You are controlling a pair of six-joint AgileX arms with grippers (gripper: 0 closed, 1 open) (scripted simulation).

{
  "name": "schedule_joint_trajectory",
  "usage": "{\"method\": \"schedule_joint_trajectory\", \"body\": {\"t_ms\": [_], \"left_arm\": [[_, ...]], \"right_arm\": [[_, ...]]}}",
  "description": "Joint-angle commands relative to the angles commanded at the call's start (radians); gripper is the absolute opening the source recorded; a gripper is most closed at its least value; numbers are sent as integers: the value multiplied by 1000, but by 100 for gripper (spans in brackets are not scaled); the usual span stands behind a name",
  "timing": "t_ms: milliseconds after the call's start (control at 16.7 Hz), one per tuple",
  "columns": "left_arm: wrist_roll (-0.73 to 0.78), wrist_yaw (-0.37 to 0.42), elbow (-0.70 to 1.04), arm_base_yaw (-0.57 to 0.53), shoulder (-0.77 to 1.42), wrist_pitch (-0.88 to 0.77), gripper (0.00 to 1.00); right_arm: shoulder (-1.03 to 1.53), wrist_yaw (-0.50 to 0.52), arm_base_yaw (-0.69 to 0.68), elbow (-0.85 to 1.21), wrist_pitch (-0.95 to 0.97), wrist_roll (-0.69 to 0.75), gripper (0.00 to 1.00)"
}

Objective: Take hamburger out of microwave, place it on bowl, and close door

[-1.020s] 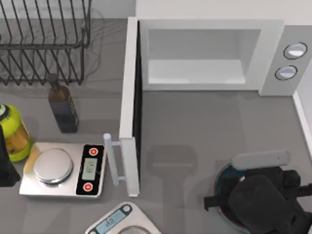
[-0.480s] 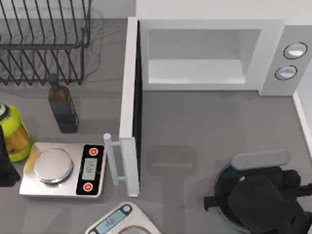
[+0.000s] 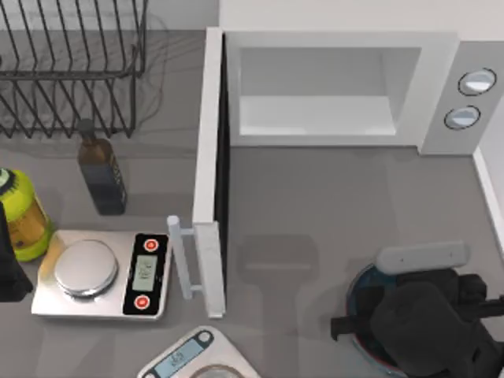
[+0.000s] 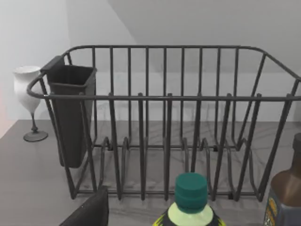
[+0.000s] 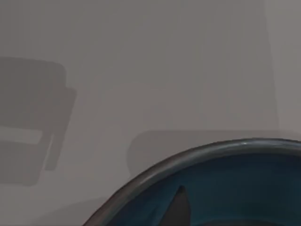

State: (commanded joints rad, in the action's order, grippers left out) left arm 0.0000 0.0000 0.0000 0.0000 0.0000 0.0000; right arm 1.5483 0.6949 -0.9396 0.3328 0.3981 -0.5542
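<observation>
The white microwave [image 3: 441, 55] stands at the back with its door [image 3: 209, 173] swung wide open toward the front, its bar handle [image 3: 179, 256] facing left. Its pale cavity [image 3: 315, 94] holds nothing. The teal bowl [image 3: 357, 293] sits at the front right, mostly covered by my right arm, and my right gripper [image 3: 409, 327] hangs directly above it. In the right wrist view the bowl's rim and blue inside [image 5: 225, 188] are close below. The hamburger is hidden. My left arm [image 3: 6, 272] is parked at the left edge.
A wire dish rack [image 3: 71, 71] fills the back left. In front of it stand a dark bottle [image 3: 102, 177] and a yellow-green bottle [image 3: 20, 216]. A kitchen scale [image 3: 98, 276] sits beside the door handle, and another scale [image 3: 193, 358] at the front edge. A wine glass [image 4: 28, 94] stands beyond the rack.
My right arm has shifted very slightly to the right over the bowl. Nothing else has moved.
</observation>
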Motion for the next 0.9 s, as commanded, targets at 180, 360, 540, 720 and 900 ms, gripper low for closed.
{"method": "schedule_joint_trajectory", "body": {"t_ms": [180,360,540,720,900], "left_arm": [[0,0,0,0,0,0,100],[0,0,0,0,0,0,100],[0,0,0,0,0,0,100],[0,0,0,0,0,0,100],[0,0,0,0,0,0,100]], "right_arm": [[-97,-43,59,-21,-25,35,100],[-285,-123,167,-59,-71,98,100],[-544,-231,313,-111,-133,185,100],[-834,-355,480,-170,-203,283,100],[-1118,-478,646,-229,-274,381,100]]}}
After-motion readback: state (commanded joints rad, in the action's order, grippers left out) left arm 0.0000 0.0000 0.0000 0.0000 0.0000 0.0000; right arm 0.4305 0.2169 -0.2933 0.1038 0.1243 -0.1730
